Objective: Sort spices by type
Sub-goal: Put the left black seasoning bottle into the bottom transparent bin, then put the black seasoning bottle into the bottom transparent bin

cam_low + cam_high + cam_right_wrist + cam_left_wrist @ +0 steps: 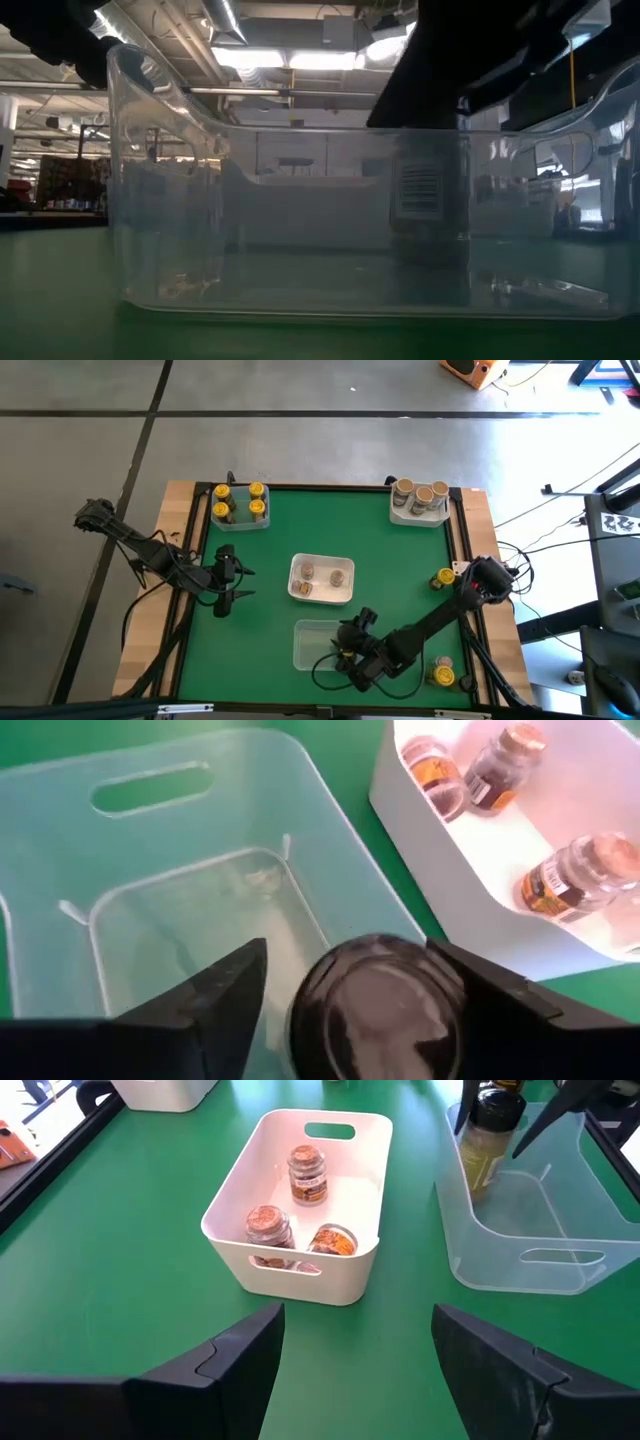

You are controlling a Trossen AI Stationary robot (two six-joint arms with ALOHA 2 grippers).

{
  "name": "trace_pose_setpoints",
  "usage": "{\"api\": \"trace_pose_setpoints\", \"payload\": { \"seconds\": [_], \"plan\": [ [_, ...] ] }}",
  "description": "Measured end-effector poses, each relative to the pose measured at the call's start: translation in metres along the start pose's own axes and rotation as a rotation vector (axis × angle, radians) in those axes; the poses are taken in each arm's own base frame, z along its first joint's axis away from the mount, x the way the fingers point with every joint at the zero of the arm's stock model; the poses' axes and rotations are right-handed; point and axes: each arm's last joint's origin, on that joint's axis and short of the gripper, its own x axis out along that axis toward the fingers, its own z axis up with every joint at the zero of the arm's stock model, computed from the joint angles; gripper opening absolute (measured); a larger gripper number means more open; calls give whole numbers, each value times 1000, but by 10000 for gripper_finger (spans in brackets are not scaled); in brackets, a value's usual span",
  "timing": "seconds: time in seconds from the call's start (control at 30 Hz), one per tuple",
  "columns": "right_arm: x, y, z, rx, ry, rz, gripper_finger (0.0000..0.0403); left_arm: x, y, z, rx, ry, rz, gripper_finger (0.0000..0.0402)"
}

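A: How should the right gripper (350,995) finish this step well?

B: It should draw its fingers clear of the black-lidded jar (378,1010) inside the clear bin (308,645) and let it stand on the floor of the bin, judging by the task. In the right wrist view the jar sits between the two fingers, with the bin's bare floor in the left half of the frame beside it. The fingers look set about the jar, but they are opening to let it go.

A: And seen from farther off?

B: The left wrist view shows that jar in the upper right of the frame, upright, standing in the clear bin's far corner with dark fingers either side.

A: The other arm?

B: The left gripper (355,1345) waits with its fingers spread wide and nothing between them, pointed at the white bin (235,1245) in mid-frame, which holds three brown-lidded jars (307,1172).

A: Any spices left outside?

B: In the high view, yellow-lidded jars (443,677) sit near the lower right table edge.
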Motion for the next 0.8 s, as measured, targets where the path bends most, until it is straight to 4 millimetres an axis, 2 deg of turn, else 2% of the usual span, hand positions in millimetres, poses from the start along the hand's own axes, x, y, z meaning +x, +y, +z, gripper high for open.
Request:
{"api": "trace_pose_setpoints", "payload": {
  "seconds": [0.17,0.33,0.47,0.6,0.8],
  "plan": [
    [1,0,2,5,48,36,298,0,0,0,0,0,0,251],
    [-8,4,18,-70,44,49,303,0,0,0,0,0,0,251],
    [-29,0,43,-99,29,13,303,0,0,0,6,0,0,251],
    [-55,-14,62,-125,75,-31,304,0,0,0,4,-3,0,251],
    [-91,-42,72,-75,294,-3,305,0,0,1,7,-5,0,251]
  ]
}}
